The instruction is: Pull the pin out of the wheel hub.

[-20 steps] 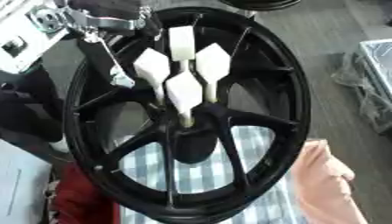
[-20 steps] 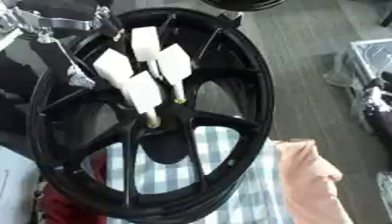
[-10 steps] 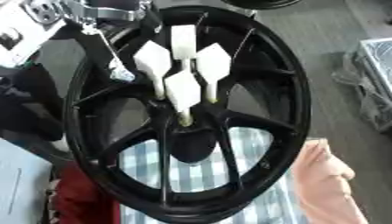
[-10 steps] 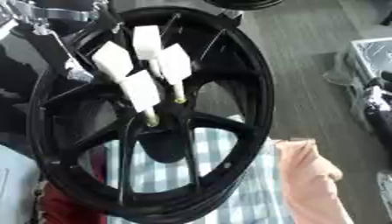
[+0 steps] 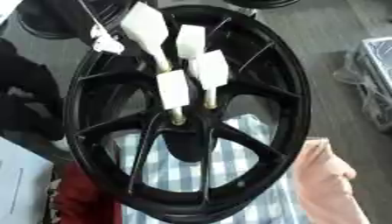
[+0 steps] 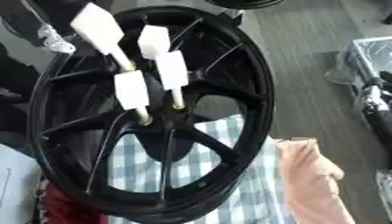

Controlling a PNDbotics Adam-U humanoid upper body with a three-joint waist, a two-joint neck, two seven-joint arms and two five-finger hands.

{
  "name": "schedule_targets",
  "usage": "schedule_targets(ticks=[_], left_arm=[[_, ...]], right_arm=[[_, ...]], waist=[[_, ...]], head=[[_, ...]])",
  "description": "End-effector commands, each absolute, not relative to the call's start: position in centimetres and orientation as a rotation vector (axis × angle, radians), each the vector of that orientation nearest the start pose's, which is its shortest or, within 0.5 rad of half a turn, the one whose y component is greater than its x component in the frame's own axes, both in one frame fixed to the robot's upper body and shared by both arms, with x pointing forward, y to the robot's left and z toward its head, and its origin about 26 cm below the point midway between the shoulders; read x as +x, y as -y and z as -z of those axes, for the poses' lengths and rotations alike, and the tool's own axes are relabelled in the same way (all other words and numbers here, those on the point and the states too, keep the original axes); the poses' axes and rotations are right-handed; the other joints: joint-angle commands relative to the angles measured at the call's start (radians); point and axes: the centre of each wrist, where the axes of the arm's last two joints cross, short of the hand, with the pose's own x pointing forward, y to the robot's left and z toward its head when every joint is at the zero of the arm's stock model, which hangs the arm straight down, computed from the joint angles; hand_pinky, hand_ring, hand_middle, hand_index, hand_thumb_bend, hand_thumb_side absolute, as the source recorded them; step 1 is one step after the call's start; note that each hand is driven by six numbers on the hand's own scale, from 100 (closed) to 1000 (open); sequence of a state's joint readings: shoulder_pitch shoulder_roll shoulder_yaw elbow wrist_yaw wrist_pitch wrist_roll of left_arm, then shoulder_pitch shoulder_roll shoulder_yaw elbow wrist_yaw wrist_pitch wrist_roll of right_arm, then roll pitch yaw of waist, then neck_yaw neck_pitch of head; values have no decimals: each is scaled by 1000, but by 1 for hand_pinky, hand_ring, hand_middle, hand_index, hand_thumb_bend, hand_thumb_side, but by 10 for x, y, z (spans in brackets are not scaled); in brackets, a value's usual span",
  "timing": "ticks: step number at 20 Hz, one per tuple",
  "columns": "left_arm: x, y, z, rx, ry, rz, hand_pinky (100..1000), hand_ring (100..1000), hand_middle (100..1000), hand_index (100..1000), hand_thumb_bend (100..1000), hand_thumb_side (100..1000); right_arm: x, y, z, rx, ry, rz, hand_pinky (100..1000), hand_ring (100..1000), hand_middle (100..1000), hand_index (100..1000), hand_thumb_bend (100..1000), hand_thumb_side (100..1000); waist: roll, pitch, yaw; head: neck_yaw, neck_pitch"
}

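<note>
Left eye view: black spoked wheel (image 5: 297,92) upright, slightly tilted, filling most of the frame. Standing on blue-and-white checked cloth (image 5: 257,175). Left hand (image 5: 173,89) coming in from upper left, beside white block-like pin heads on thin stems, all aimed down at the wheel hub (image 5: 191,127). Two lower pins ending in short brass-coloured stubs right at the hub, one stub (image 5: 177,117) touching or just above the hub centre, other just beside it, upper right. Pins distinguishable as separate parts: the white heads with their stems. Grip state of the left hand: cannot tell, contact area too blurred. Peach cloth (image 5: 327,175) draped just right of the wheel's lower rim. Red item (image 5: 80,199) at lower left behind the rim, white sheet (image 5: 19,179) beside it at the left edge. Grey plank floor (image 5: 337,52) to the right.
</note>
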State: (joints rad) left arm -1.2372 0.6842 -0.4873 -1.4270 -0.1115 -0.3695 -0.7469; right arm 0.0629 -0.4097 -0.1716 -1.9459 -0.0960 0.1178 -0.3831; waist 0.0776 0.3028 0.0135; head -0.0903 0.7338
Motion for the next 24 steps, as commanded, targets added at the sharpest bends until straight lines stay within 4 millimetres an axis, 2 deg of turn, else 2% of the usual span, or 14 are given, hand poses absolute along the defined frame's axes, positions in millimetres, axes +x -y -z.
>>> schedule_targets(ticks=[1,6,14,17,19,22,23,24], left_arm=[[382,-220,-418,-447,-2036,-2521,620,498,384,428,272,100],[376,-288,-421,-574,-2272,-2562,621,498,383,430,271,100],[373,-397,-398,-1008,-2498,-2716,637,514,400,449,329,100],[369,-426,-384,-1099,-2556,-2757,673,540,430,475,286,100],[366,-441,-376,-1143,-2581,-2783,701,567,457,506,329,100],[362,-452,-367,-1192,-2573,-2823,740,615,509,576,330,100],[361,-454,-365,-1210,-2555,-2843,836,750,658,745,360,329],[360,-456,-363,-1238,-2522,-2865,867,793,710,787,408,471]], right_arm=[[247,357,-129,-661,1842,132,725,729,713,839,100,540],[246,358,-129,-678,1841,144,725,729,713,839,100,540],[245,359,-129,-691,1843,164,725,729,713,839,100,540],[245,359,-130,-691,1846,171,725,729,713,839,100,540],[245,359,-130,-693,1847,175,725,729,713,839,100,539],[245,359,-129,-693,1844,177,725,729,713,838,100,539],[245,359,-129,-693,1844,177,725,728,713,838,100,539],[244,358,-129,-693,1844,177,725,728,713,838,100,539]], waist=[[-3,-21,6],[-1,-18,16],[-1,-10,19],[-3,-6,18],[-4,-4,19],[-6,-2,21],[-6,-2,21],[-7,-2,21]], head=[[-7,2],[-17,6],[-22,5],[-22,0],[-20,-2],[-13,-4],[-9,-5],[-7,-7]])
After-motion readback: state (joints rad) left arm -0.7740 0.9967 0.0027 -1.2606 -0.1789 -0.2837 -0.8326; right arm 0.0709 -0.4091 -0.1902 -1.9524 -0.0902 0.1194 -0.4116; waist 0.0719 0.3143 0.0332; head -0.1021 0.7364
